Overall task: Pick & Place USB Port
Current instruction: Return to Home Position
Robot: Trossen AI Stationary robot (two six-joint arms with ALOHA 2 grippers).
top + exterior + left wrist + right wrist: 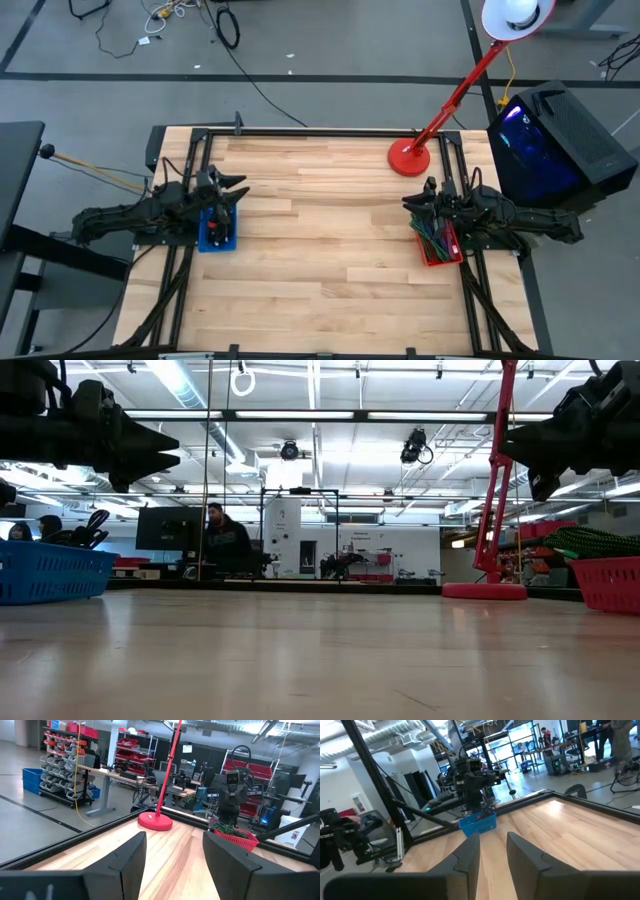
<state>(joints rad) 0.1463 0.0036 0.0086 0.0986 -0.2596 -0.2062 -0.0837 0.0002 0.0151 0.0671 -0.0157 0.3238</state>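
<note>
A blue basket (217,231) sits at the table's left edge with dark parts inside; it also shows in the low view (50,572) and far off in the right wrist view (478,824). A red basket (439,244) full of green cables sits at the right edge, also seen as the red basket (610,582) and the red basket (236,836). My left gripper (236,189) hovers open above the blue basket, pointing right. My right gripper (412,203) hovers open above the red basket, pointing left. No USB part can be told apart in either basket.
A red desk lamp stands with its round base (410,157) on the table's far right part, its stem leaning right. A black computer case (560,140) glows beside the table's right edge. People sit in the room behind (226,540). The wooden table's middle (330,240) is bare.
</note>
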